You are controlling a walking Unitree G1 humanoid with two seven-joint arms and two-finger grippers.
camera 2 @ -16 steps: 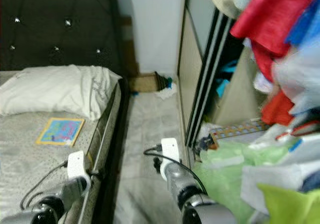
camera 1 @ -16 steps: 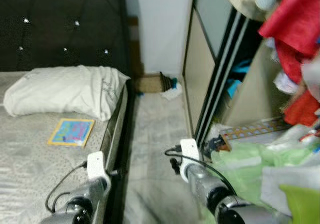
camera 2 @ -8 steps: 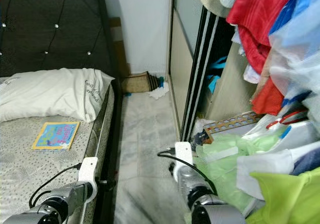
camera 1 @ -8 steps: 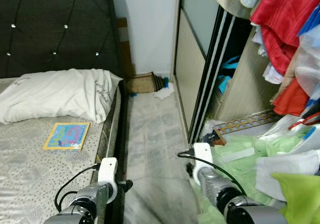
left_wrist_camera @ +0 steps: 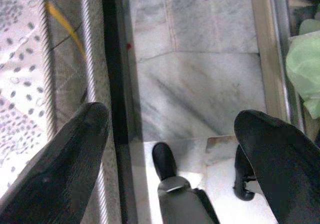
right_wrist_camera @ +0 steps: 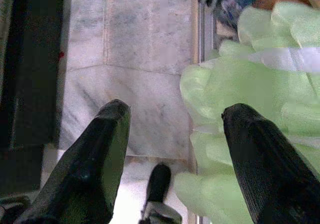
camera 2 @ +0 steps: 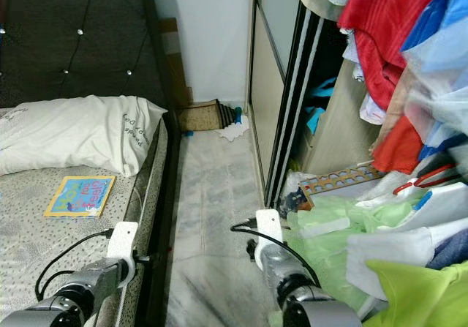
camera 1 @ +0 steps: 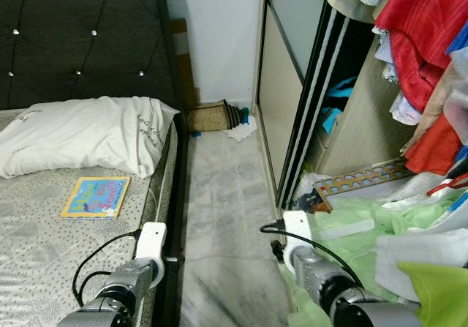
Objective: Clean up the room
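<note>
both hands, left hand (left_wrist_camera: 170, 134) and right hand (right_wrist_camera: 172, 134), are open and empty; the thin picture book (camera 1: 96, 196) on the bed (camera 1: 44, 246) looks light, stiff, best pinched at an edge.

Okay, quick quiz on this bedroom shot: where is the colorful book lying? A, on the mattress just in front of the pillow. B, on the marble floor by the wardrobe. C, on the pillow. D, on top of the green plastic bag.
A: the colorful book lies flat on the mattress, just in front of the white pillow and apart from it.
</note>
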